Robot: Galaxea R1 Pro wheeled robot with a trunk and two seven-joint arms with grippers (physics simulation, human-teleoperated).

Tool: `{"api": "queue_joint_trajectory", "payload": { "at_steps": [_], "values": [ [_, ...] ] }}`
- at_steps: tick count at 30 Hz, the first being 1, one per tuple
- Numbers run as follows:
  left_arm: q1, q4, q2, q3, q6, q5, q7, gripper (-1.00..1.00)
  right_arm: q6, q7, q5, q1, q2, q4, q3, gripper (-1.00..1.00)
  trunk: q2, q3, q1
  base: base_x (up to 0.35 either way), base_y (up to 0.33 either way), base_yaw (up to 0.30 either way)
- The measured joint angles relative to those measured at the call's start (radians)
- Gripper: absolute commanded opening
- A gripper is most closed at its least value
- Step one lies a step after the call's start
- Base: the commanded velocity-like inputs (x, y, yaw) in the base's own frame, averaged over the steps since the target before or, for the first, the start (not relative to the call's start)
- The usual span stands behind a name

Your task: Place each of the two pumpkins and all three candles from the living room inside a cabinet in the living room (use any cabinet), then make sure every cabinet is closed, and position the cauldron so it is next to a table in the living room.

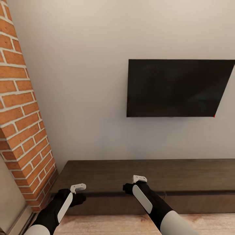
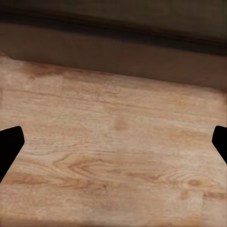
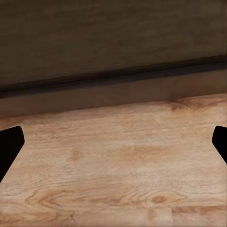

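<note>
Both arms reach forward low in the head view, the left gripper (image 1: 79,195) and right gripper (image 1: 130,186) held just in front of the cabinet (image 1: 147,173). Each wrist view shows dark fingertips (image 2: 9,144) (image 3: 9,144) spread wide at the frame edges with nothing between them, over the wooden floor (image 2: 113,156). That long dark brown cabinet stands against the pale wall (image 1: 81,81) with its front shut, below a black television (image 1: 178,88), and a brick column (image 1: 19,107) rises beside its left end.
</note>
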Motion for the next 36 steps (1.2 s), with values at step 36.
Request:
{"api": "queue_joint_trajectory", "payload": {
  "at_steps": [36],
  "values": [
    [0.0, 0.001, 0.0, 0.0, 0.0, 0.002, 0.0, 1.0, 0.001, 0.002, -0.005, 0.0, 0.0, 0.002, -0.001, 1.0, 0.252, 0.113, -0.138, 0.0, 0.0, 0.0]
  ]
}}
